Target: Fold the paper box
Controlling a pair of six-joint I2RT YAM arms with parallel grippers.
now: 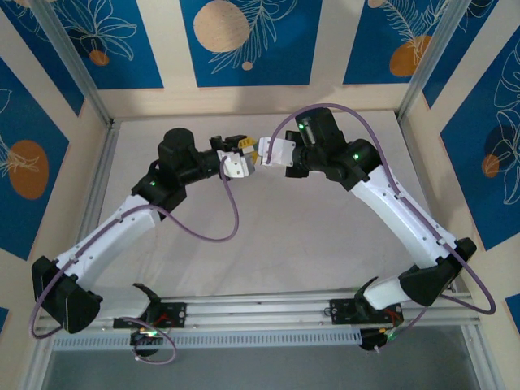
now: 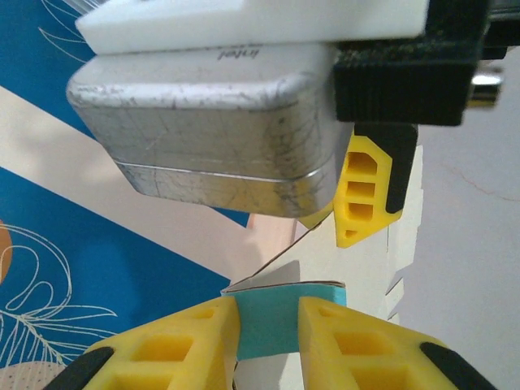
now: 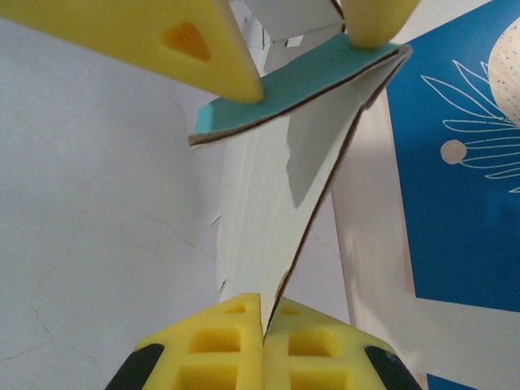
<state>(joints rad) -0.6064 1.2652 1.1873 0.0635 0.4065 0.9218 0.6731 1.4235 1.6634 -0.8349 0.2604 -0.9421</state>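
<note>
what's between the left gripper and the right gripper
The paper box, in the right wrist view: the right gripper pinches its white edge, the left gripper clamps its blue flap.

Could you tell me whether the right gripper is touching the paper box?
Touching. The right wrist view shows the right gripper shut on the paper box, its two yellow fingertips pinching the white card's edge between them.

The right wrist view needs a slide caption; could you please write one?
Right gripper pinches the paper box at its edge while left gripper holds the light-blue flap.
</note>
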